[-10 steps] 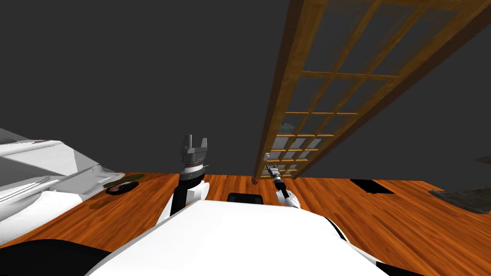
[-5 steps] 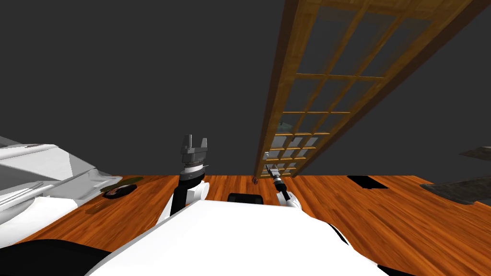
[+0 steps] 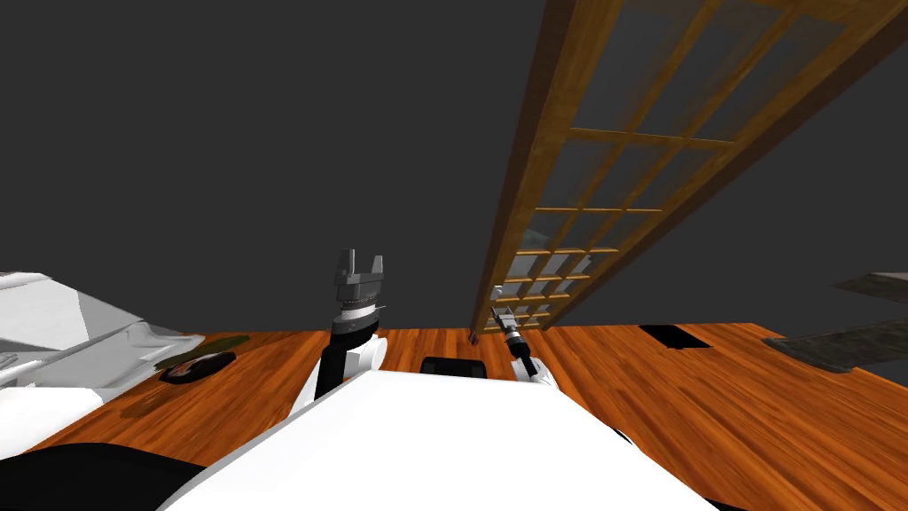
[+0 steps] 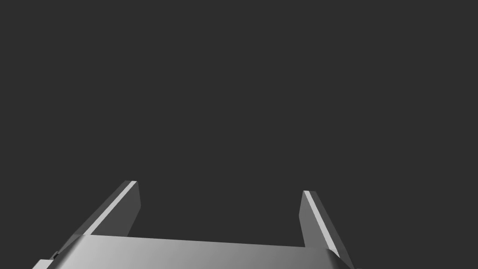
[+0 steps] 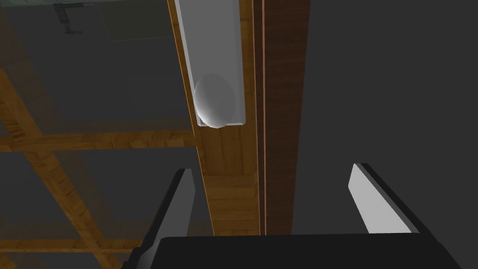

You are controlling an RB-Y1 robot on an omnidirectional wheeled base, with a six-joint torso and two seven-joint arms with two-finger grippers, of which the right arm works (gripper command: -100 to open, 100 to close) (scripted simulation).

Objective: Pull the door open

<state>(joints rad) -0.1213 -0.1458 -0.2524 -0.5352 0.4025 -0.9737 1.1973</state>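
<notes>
The door point(image 3: 621, 169) is a wooden lattice of glass panes in a darker wooden frame, standing free against an empty dark grey background. Its grey plate carries a round grey knob point(image 5: 214, 100) on the door's edge stile. My right gripper point(image 5: 280, 196) is open and straddles that stile and the frame strip beside it. The knob lies a short way beyond the fingertips, in line with the left-hand finger point(image 5: 179, 205). In the head view the right gripper point(image 3: 497, 300) is low against the door's edge. My left gripper point(image 3: 359, 264) is raised in front of the empty background, open point(image 4: 219, 205) and holding nothing.
White furniture point(image 3: 53, 337) stands at the left, with a dark flat object point(image 3: 191, 368) on the wooden floor beside it. A black square patch point(image 3: 674, 337) and a grey mat point(image 3: 842, 350) lie on the floor to the right. A small dark item point(image 3: 474, 336) sits at the door's foot.
My view has shifted: the white furniture and the dark object have slid toward the picture's left edge. Both arms keep the same pose, and the right gripper stays at the door's edge.
</notes>
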